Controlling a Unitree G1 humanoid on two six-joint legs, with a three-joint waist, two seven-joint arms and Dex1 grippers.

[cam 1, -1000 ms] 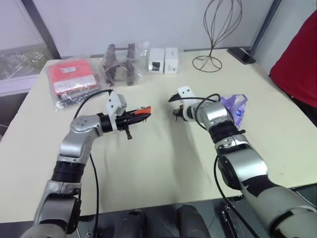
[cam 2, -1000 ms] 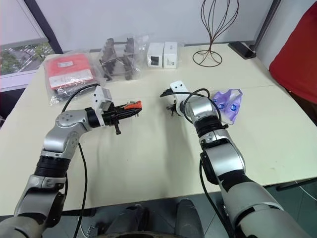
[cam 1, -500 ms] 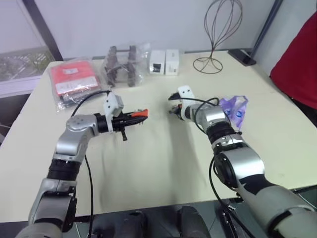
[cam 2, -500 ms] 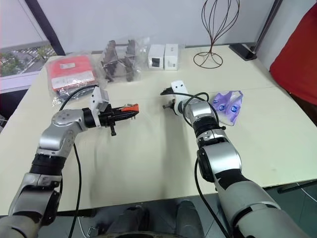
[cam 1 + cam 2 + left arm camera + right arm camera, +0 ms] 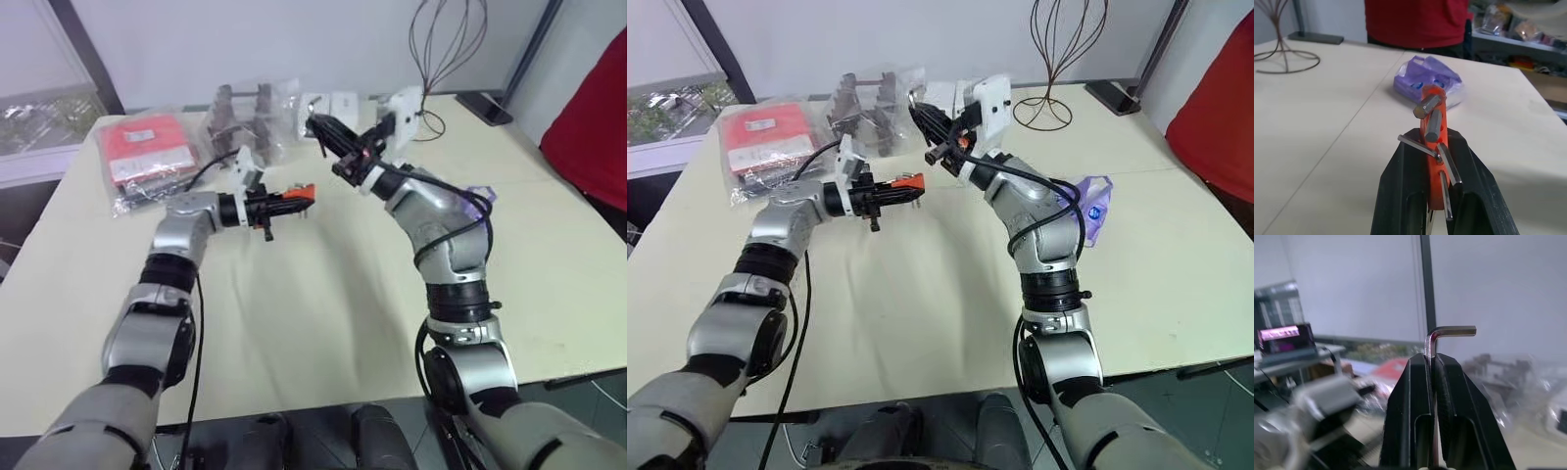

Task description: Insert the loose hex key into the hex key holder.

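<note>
While the left pincer (image 5: 294, 199) is clamped on the hex key holder (image 5: 1433, 147), a few dark keys sit in its slots. Just right and farther back, the right pincer (image 5: 323, 127) pinches the loose hex key (image 5: 1442, 337) up in the air. Surface (image 5: 323, 313) nearer is wide open; purple bag (image 5: 1427, 81) at right.

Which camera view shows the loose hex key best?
The right wrist view: the loose hex key rises between the shut fingers of the right gripper, its bent end clear against the wall. In the eye views it is a thin dark line at that gripper's tip.
</note>
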